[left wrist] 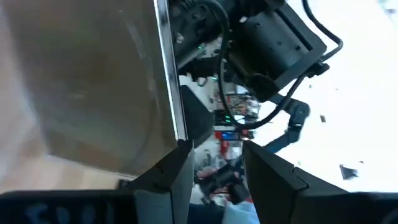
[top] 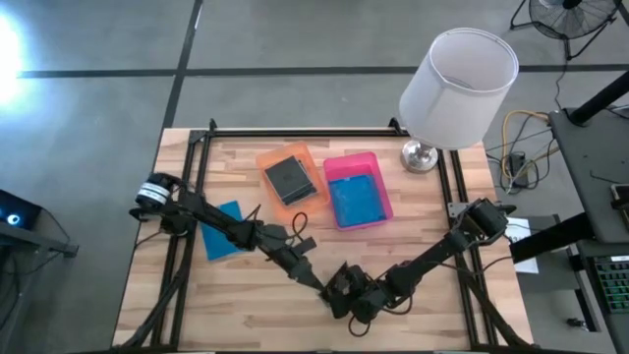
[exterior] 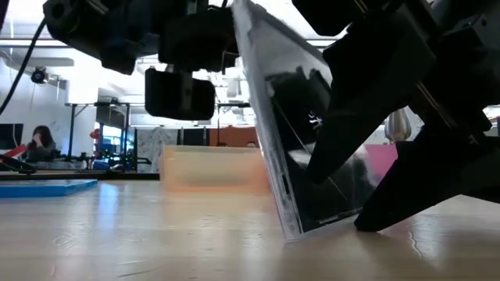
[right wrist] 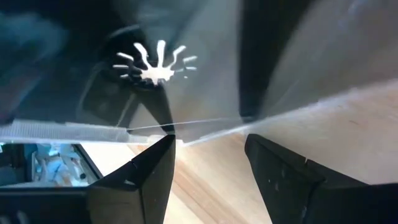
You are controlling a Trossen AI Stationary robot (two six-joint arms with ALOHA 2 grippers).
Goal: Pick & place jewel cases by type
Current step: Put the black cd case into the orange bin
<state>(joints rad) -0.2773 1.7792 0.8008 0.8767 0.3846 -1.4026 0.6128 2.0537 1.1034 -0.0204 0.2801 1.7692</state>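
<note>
A dark, clear jewel case (exterior: 273, 133) stands steeply tilted at the table's near middle, its lower edge (exterior: 295, 228) on the wood. My left gripper (left wrist: 217, 146) is open at the case's raised edge, coming from the left. My right gripper (right wrist: 211, 140) is open at the case's low part, coming from the right. A blue jewel case (top: 224, 231) lies flat on the table at the left. A dark case (top: 288, 177) lies in the orange tray (top: 270, 155), and a blue one (top: 356, 202) lies in the pink tray (top: 346, 160). My left gripper meets the case's raised edge (left wrist: 174, 106) with the tip of one finger (left wrist: 181, 155); nothing lies between the two fingers. The fingers come roughly level from the table's left. The case tilts against that finger, its lower edge on the table. My right gripper has a fingertip (right wrist: 163, 149) at the case's edge (right wrist: 205, 132), which runs across in front of both tips. The fingers slant down from the table's right. Nothing is pinched between them; the bare wood shows in the gap.
A lamp with a white shade (top: 460, 74) stands at the far right corner. A black frame rail (top: 295, 133) runs along the table's far edge. Bare wood lies on either side of the arms near the front. A person (exterior: 39, 140) sits in the room behind.
</note>
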